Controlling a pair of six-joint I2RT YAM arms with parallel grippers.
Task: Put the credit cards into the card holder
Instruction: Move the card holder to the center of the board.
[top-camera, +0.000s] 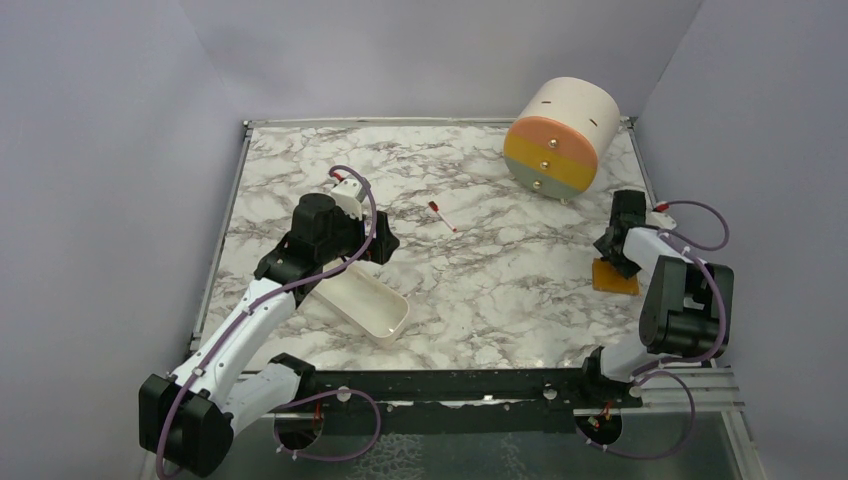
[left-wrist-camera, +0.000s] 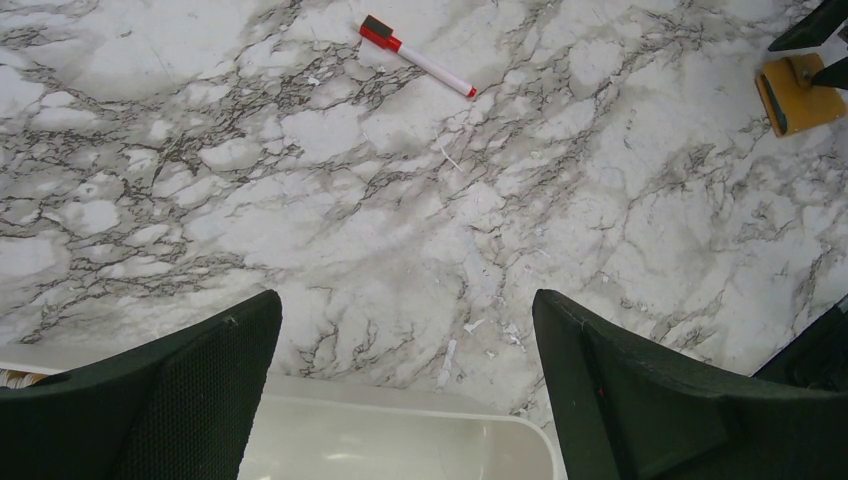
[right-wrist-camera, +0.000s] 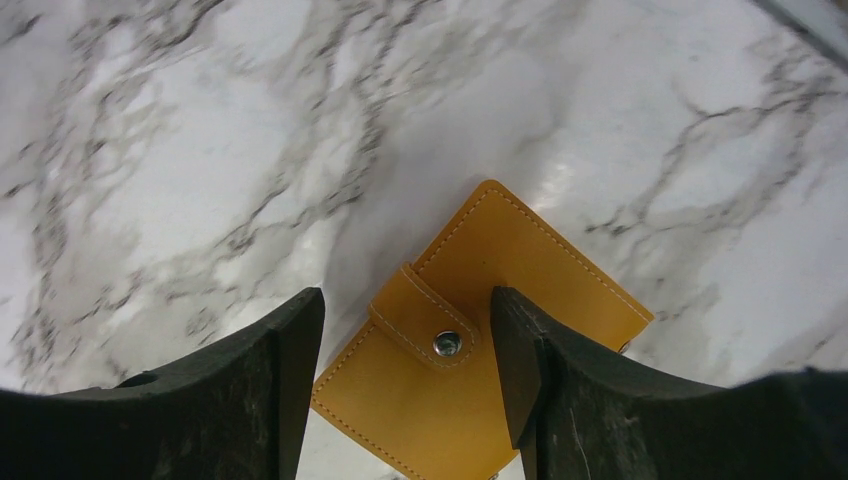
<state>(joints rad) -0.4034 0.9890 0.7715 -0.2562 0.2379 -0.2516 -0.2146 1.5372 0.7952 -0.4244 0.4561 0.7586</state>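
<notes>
Gaping right claw (right-wrist-camera: 405, 305) straddles stitched tan card holder (right-wrist-camera: 540, 265); left claw (left-wrist-camera: 405, 305) gapes too.

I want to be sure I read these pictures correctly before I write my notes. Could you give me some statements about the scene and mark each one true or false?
1. The card holder lies folded shut on the table, with its snap tab on top. True.
2. The left gripper holds the red-and-white stick. False: its jaws are wide open and empty, and the stick lies apart on the table.
3. The right gripper is over the card holder with its jaws apart. True.
4. The big drum stands beside the white tray. False: the drum is at the far right corner, while the tray lies under the left arm.
</notes>
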